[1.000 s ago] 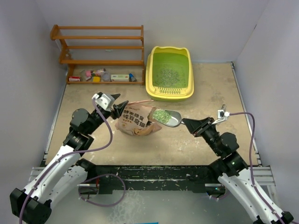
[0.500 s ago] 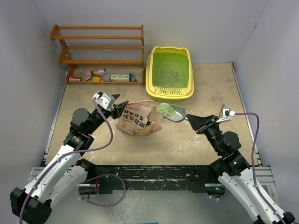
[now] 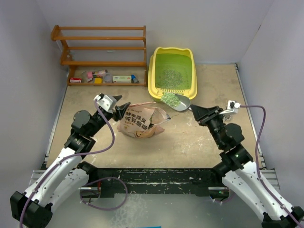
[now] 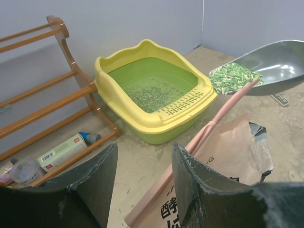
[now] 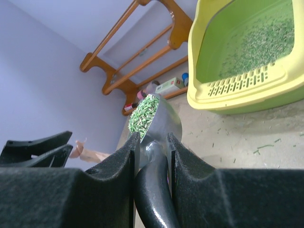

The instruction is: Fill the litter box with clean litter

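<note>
The yellow litter box (image 3: 173,97) with a green floor stands at the back centre, with a thin patch of clean litter (image 3: 168,76) in it. My right gripper (image 3: 197,110) is shut on the handle of a grey metal scoop (image 3: 179,103). The scoop holds a heap of green granules (image 3: 169,99) just in front of the box's slotted lip. The right wrist view shows the handle clamped between the fingers (image 5: 152,142). My left gripper (image 3: 124,107) is open at the upper edge of the pink litter bag (image 3: 140,123). The bag's rim (image 4: 204,137) runs between its fingers.
A wooden shelf rack (image 3: 102,47) stands at the back left, with small items (image 3: 102,77) on its bottom shelf. Grey walls close in on three sides. Loose granules are scattered on the floor (image 5: 259,147) in front of the box.
My right gripper has carried the loaded scoop from the bag's mouth back and to the right, up to the litter box's front lip. The left arm and the bag have not moved.
</note>
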`<action>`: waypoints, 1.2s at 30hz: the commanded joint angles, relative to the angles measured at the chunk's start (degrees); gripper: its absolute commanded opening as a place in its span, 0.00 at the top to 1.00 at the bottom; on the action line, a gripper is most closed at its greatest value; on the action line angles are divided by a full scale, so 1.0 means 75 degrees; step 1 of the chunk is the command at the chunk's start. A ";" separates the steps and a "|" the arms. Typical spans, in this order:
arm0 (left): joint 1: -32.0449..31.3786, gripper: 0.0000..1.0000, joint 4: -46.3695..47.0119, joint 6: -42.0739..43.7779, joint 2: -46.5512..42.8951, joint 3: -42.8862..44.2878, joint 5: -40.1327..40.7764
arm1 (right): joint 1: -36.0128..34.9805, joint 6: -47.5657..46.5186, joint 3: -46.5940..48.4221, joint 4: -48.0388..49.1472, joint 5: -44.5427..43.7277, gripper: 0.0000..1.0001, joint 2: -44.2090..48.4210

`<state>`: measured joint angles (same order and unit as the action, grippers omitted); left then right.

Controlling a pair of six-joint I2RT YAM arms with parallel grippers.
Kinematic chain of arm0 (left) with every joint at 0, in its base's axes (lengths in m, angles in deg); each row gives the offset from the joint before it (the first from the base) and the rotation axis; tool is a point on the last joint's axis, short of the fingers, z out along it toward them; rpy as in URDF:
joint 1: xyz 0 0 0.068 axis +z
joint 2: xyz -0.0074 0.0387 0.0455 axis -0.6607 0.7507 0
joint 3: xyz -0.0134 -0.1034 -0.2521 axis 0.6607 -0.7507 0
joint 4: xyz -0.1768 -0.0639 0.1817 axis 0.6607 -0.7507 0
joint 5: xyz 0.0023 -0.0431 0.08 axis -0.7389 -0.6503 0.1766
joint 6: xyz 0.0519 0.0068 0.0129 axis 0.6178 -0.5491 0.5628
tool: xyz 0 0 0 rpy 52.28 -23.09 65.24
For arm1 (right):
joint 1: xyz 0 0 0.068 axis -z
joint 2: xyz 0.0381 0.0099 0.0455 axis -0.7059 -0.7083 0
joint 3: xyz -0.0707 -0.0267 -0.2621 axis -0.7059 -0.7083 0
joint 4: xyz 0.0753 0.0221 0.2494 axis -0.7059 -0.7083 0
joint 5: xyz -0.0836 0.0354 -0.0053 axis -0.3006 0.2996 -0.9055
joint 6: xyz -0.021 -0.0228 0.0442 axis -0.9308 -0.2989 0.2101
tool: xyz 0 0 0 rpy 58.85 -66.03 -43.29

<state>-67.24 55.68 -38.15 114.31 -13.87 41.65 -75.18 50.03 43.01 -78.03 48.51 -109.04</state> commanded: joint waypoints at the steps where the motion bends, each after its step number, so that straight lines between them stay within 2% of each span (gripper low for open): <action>1: 0.0030 0.47 0.0170 -0.0145 -0.0095 0.0256 0.0097 | 0.0030 -0.0272 0.0897 0.1351 -0.0468 1.00 -0.0652; 12: 0.0023 0.47 0.0144 -0.0207 -0.0075 0.0292 0.0087 | 0.0219 -0.0809 0.2179 0.2178 -0.1155 1.00 -0.2736; 20: 0.0026 0.47 0.0115 -0.0240 -0.0136 0.0322 0.0039 | 0.1746 -0.0559 0.3583 0.2097 -0.0365 1.00 -0.4269; 26: 0.0027 0.47 0.0068 -0.0225 -0.0186 0.0353 0.0004 | 0.2667 -0.0678 0.5416 0.1061 0.0825 1.00 -0.5661; 30: 0.0030 0.47 0.0068 -0.0211 -0.0186 0.0374 0.0006 | 0.2776 -0.1050 0.6554 0.0141 0.1401 1.00 -0.6559; 36: 0.0030 0.46 0.0027 -0.0204 -0.0212 0.0379 -0.0005 | 0.2868 -0.1570 0.7920 -0.1076 0.1575 1.00 -0.7401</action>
<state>-67.24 54.70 -38.59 113.63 -13.82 41.91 -54.20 41.66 95.07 -82.05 57.36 -163.11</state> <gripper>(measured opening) 0.534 0.280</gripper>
